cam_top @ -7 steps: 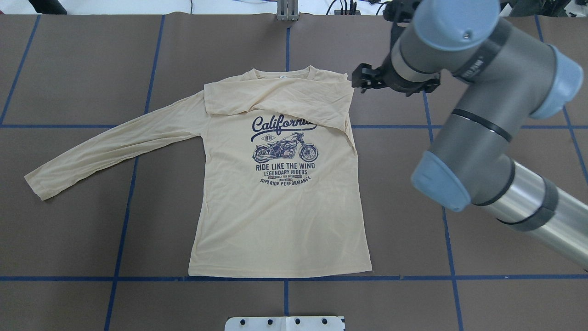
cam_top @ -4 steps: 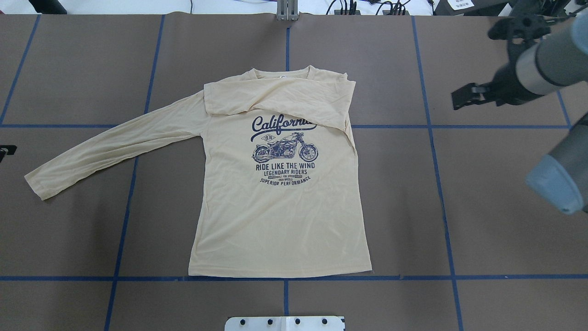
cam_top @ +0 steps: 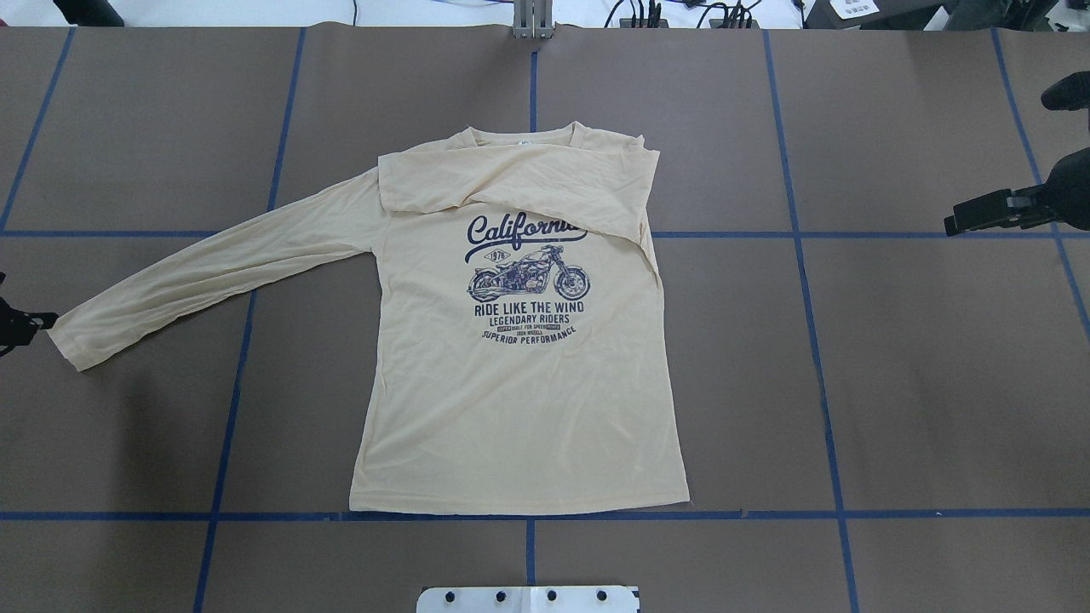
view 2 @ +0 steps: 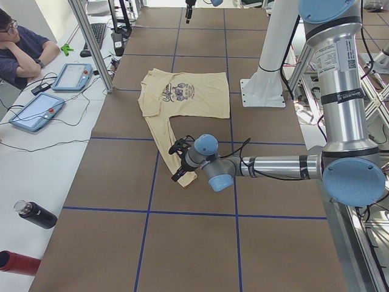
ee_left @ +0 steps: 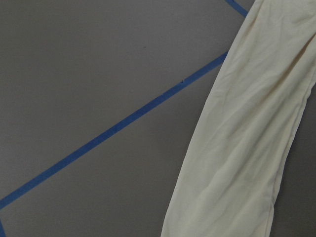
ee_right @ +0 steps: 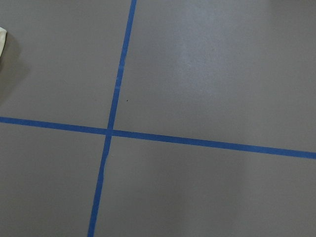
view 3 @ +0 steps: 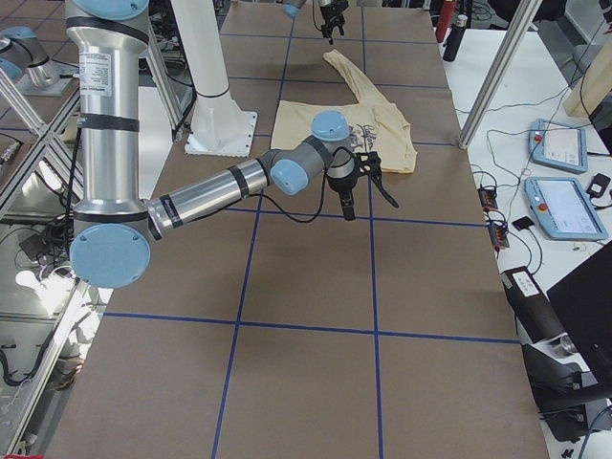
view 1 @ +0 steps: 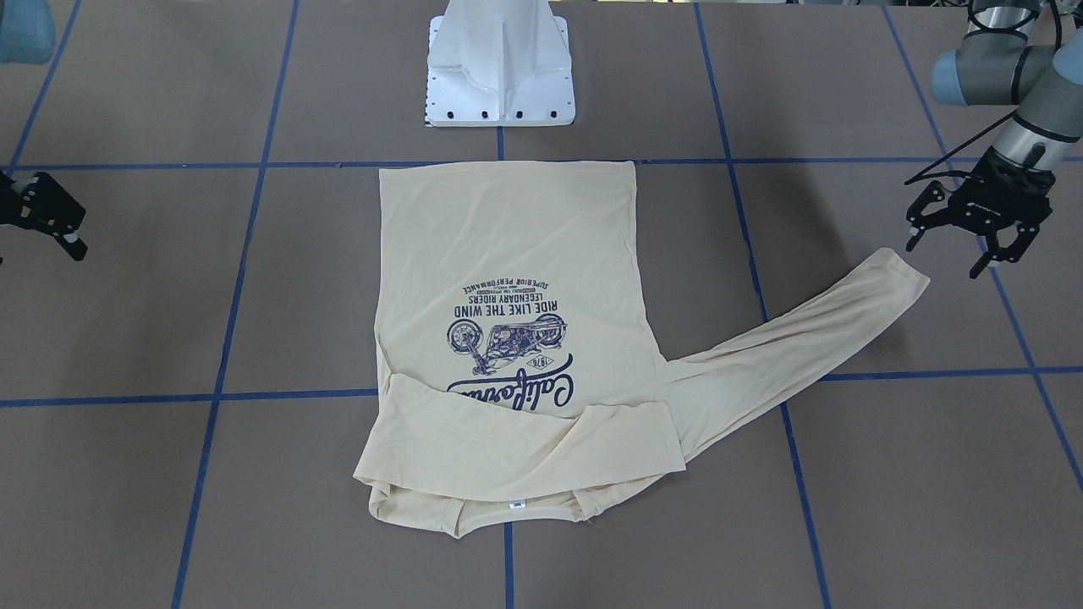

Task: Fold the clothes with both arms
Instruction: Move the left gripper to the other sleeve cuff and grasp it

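The cream-yellow shirt lies flat with its navy "California" print up. One sleeve is folded across the chest. The other sleeve stretches out to the overhead view's left, ending in the cuff. My left gripper is open and empty, right beside that cuff; it barely shows at the overhead view's left edge. The left wrist view shows the sleeve on the table. My right gripper is open and empty, far off the shirt's other side, and also shows in the overhead view.
The brown table carries a blue tape grid. The white pedestal base stands just behind the shirt's hem. In the exterior left view an operator, tablets and bottles sit along the left edge.
My right arm has swung away from the shirt's folded shoulder out to the table's right side. My left gripper has come in from the left edge up to the outstretched sleeve's cuff.
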{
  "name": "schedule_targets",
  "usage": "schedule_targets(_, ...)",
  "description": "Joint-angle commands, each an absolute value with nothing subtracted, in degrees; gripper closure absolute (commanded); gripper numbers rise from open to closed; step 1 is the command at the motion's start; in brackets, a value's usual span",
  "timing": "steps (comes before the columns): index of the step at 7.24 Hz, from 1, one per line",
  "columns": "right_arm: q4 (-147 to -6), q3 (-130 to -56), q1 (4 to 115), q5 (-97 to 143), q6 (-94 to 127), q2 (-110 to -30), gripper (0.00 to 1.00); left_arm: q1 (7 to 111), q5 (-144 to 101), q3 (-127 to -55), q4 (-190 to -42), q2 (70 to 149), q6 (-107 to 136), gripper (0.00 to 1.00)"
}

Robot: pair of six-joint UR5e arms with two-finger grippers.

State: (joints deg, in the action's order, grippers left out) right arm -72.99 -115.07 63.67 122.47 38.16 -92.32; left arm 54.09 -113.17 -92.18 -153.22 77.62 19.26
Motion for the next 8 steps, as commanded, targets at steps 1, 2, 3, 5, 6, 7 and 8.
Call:
schedule_targets(1,-72.8,-115.0,63.8,122.5,38.1,-92.5,0.00,49.2,-111.4,-91.7,-153.5,77.3,19.2,0.00)
schedule_targets(2,-72.8,-115.0,63.8,122.6,38.1,-92.5,0.00,48.0,-111.4,-91.7,-153.6,76.8,19.2,0.01)
schedule_targets(3,-72.7,-115.0,63.8,122.4,38.1,-92.6,0.00,47.3,-111.4,-91.7,-153.6,76.7,19.2,0.10)
schedule_targets(5,-72.7,-115.0,63.8,122.4,38.1,-92.5,0.00,47.2,-111.4,-91.2,-153.6,76.6,19.2,0.37)
schedule_targets(6,-72.8,-115.0,63.8,122.3,38.1,-92.5,0.00,47.1,-111.4,-91.1,-153.6,76.5,19.1,0.39)
schedule_targets(7,-72.7,-115.1,63.8,122.3,38.1,-92.5,0.00,47.1,-111.4,-91.1,-153.6,76.5,19.0,0.40)
schedule_targets(8,-72.7,-115.0,63.8,122.3,38.1,-92.5,0.00,47.1,-111.4,-91.1,-153.6,76.5,19.0,0.42)
